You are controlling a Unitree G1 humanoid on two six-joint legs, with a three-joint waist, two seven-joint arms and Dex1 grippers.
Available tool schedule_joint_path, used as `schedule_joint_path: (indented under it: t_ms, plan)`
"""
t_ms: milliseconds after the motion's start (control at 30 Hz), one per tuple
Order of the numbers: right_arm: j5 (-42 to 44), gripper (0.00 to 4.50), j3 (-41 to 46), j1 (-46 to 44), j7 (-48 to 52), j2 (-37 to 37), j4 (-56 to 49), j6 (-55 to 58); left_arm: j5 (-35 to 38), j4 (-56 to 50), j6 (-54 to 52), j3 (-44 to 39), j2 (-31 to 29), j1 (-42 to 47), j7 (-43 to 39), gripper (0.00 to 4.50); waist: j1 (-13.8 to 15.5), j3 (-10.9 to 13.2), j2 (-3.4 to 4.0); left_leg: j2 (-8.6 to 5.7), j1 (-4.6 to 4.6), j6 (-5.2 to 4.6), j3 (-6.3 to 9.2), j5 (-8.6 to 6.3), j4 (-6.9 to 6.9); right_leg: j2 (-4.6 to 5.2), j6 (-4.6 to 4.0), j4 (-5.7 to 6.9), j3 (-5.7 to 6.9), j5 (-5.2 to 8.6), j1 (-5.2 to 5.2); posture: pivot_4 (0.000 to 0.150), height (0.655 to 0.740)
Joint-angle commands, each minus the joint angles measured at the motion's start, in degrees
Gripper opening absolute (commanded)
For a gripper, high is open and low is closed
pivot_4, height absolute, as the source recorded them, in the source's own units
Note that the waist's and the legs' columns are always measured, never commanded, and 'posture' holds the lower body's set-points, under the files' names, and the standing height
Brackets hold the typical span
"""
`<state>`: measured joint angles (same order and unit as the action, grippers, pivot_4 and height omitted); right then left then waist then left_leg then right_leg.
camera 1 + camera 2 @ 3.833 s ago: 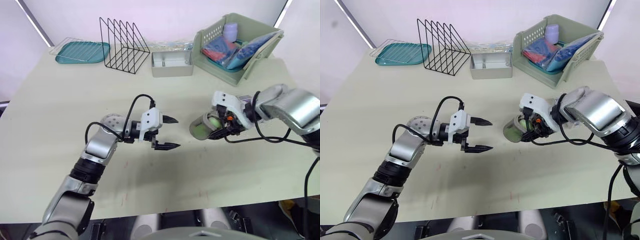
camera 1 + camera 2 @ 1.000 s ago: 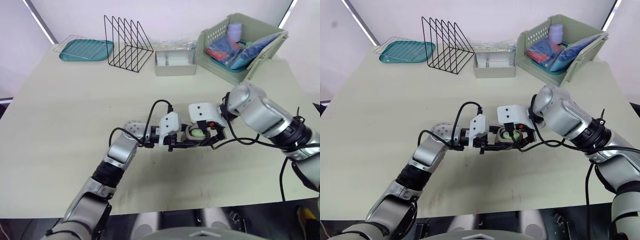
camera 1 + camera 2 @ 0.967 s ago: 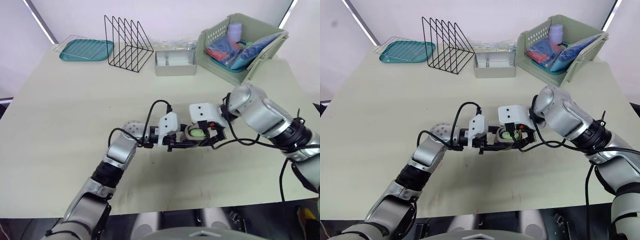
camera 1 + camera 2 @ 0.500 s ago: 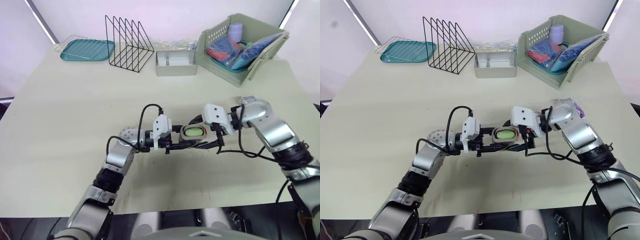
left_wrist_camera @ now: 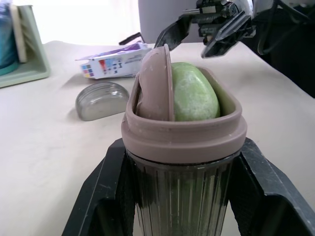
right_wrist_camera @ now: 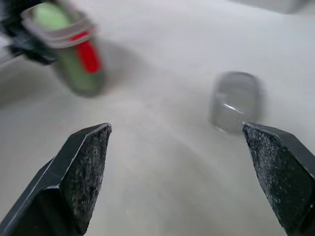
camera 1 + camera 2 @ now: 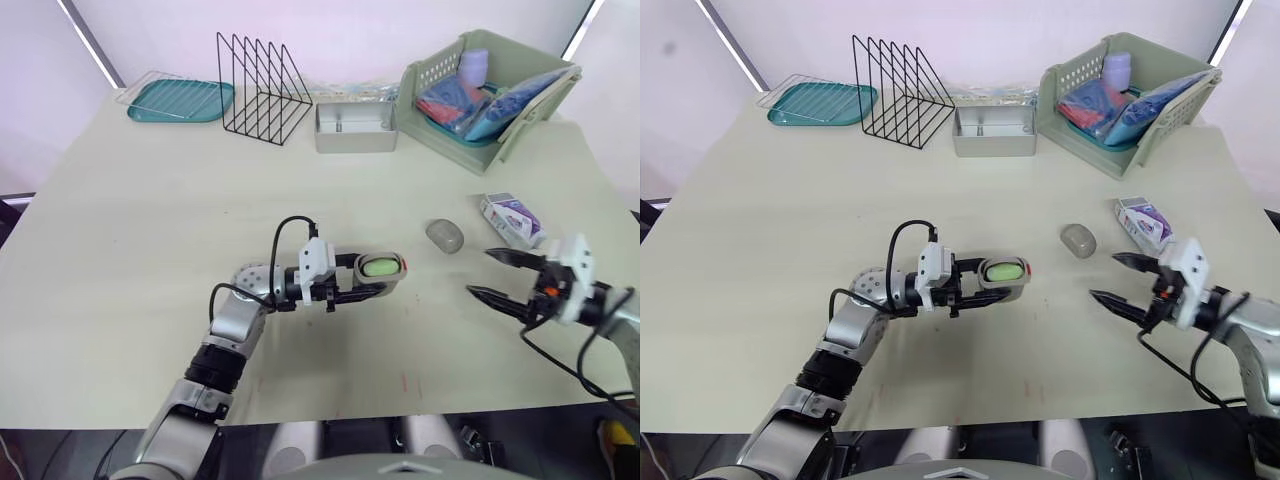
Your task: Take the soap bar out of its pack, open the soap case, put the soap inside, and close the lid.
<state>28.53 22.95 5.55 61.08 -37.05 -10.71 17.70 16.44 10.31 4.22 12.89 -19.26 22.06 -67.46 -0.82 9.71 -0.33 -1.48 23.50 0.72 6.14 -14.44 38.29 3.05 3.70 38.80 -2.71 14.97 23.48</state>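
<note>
I hold the soap case (image 5: 183, 191) clamped in the left gripper (image 7: 372, 280) at frame centre, open side up so the soap (image 7: 378, 267) can't spill, leaving the right gripper (image 7: 478, 272), spread wide at lower right, free for the lid (image 7: 444, 236) lying right of centre.

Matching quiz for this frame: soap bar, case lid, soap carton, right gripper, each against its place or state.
1. green oval soap bar
2. translucent grey lid
3. white-and-purple soap carton
4. right gripper

A. fingers open, holding nothing
B. lying on the table, to the lid's right
C. inside the brown soap case held by the left gripper
D. lying on the table between case and carton

Pairs: 1-C, 2-D, 3-B, 4-A
</note>
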Motion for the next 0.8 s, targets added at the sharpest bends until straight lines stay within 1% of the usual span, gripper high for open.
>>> schedule_joint_path:
  t_ms: [33,133,167,200,433,567,700,800]
  plan:
    - [0.83,4.42,4.95,3.91,-0.63,0.22,0.72,-4.32,1.31,-1.95,-0.08,-0.82,-0.57,-0.02,-0.71,1.89,0.00,0.00,0.00,0.00,0.00,0.00,-0.03,0.00,0.01,0.00,0.00,0.00,-0.02,0.00,0.00,0.150,0.7400]
    - [-0.75,4.42,6.42,7.50,0.03,-0.40,3.53,-7.46,1.41,-2.13,-1.12,-0.48,-1.04,-0.18,-1.29,1.89,-0.13,0.00,0.01,0.01,-0.10,0.00,-0.18,0.00,0.00,0.00,0.01,0.00,-0.17,0.00,-0.03,0.150,0.7400]
    - [-0.93,4.42,6.72,8.30,0.30,-0.63,3.90,-7.88,1.42,-2.24,-1.50,-0.30,-1.25,-0.21,-1.61,1.89,-0.10,0.00,0.01,0.04,-0.46,-0.01,-0.31,-0.01,-0.16,-0.03,0.02,-0.02,-0.29,0.02,-0.27,0.150,0.7400]
    - [-0.83,4.42,6.80,8.87,0.40,-0.91,4.06,-8.36,1.30,-2.43,-1.79,-0.04,-1.51,-0.24,-2.12,1.89,-0.10,0.00,0.01,0.04,-0.57,-0.01,-0.32,-0.01,-0.21,-0.03,0.02,-0.07,-0.30,0.03,-0.38,0.150,0.7400]
    - [-0.54,4.42,5.70,9.22,-0.03,-3.05,4.44,-7.71,0.87,-3.24,-3.24,1.85,-2.73,-0.01,-5.32,1.89,-0.08,0.00,0.01,0.08,-0.82,-0.05,-0.34,-0.04,-0.23,-0.06,0.04,-0.23,-0.30,0.03,-0.66,0.150,0.7400]
    - [-0.02,4.42,5.09,9.40,-1.52,-6.76,2.77,-0.71,0.14,-2.62,-2.41,2.31,-3.08,0.12,-5.82,1.89,-0.02,-0.01,0.02,0.08,-0.82,-0.05,-0.33,-0.04,-0.22,-0.06,0.04,-0.27,-0.30,0.03,-0.71,0.150,0.7400]
    - [3.18,4.42,5.19,7.41,-2.54,-12.57,-4.09,9.01,-0.11,-2.15,-2.15,2.37,-2.88,0.28,-5.57,1.89,-0.02,-0.02,0.05,0.08,-0.83,-0.05,-0.32,-0.04,-0.22,-0.05,0.04,-0.28,-0.30,0.03,-0.72,0.150,0.7400]
    - [10.54,4.42,5.72,4.58,-2.06,-19.16,-10.18,21.58,-0.17,-1.90,-2.35,2.67,-2.48,0.36,-5.42,1.89,0.01,-0.02,0.06,0.09,-0.83,-0.06,-0.32,-0.04,-0.22,-0.06,0.04,-0.29,-0.30,0.03,-0.73,0.150,0.7400]
